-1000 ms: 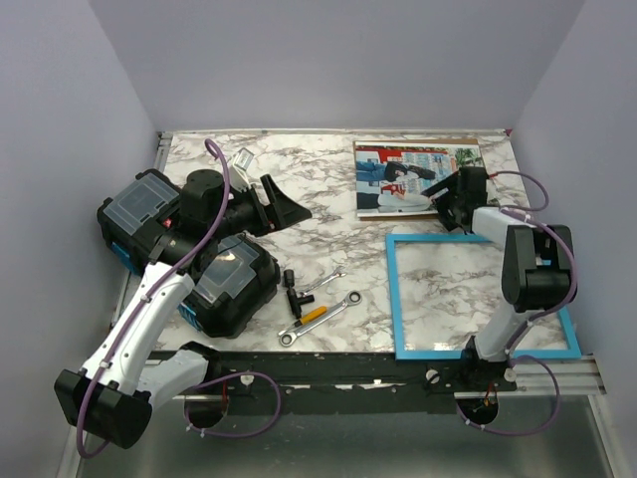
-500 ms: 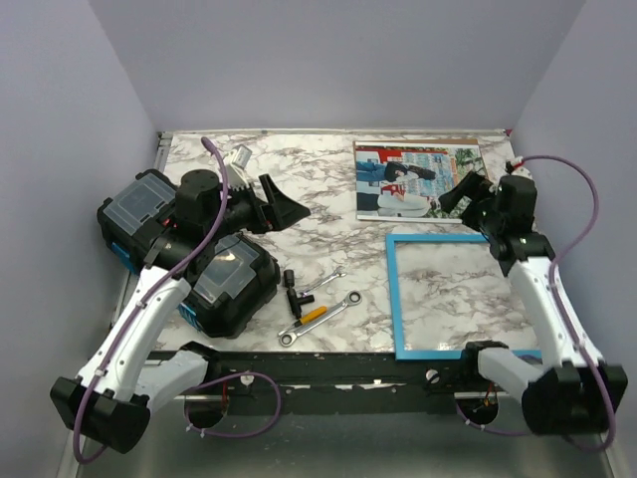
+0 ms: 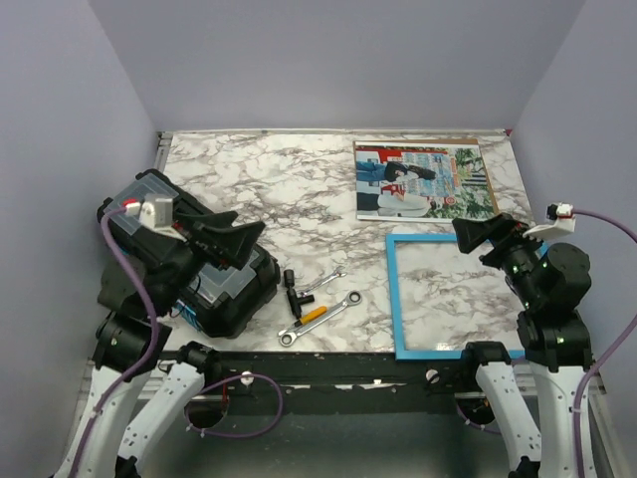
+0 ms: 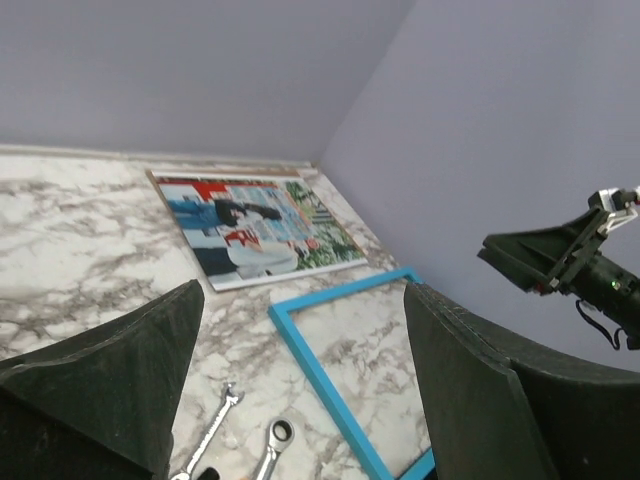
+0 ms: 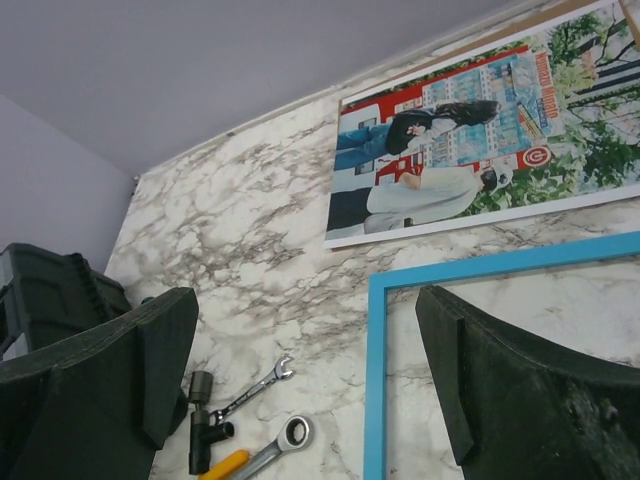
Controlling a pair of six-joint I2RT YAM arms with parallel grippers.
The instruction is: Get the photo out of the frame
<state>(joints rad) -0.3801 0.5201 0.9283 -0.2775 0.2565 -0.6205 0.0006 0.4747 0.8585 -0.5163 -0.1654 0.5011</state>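
Note:
The photo [image 3: 423,179] lies flat at the back right of the marble table, outside the frame; it also shows in the left wrist view [image 4: 250,220] and the right wrist view [image 5: 470,150]. The frame [image 3: 391,294] with its turquoise border lies flat in front of it, with marble showing through; it also shows in both wrist views [image 4: 320,365] [image 5: 376,380]. My left gripper [image 3: 244,231] [image 4: 300,300] is open and empty, raised over the black toolbox. My right gripper [image 3: 476,234] [image 5: 305,300] is open and empty, raised above the frame's far right corner.
One black toolbox stands at the left. Two wrenches [image 3: 320,311] [image 3: 320,281], a black T-shaped tool [image 3: 292,294] and a yellow-handled tool lie mid-table. A brown edge [image 3: 478,149] shows behind the photo. Walls close in on three sides.
Both arms have risen. The right gripper has left the photo's right corner. The left gripper has moved from the table's back left to above the toolbox.

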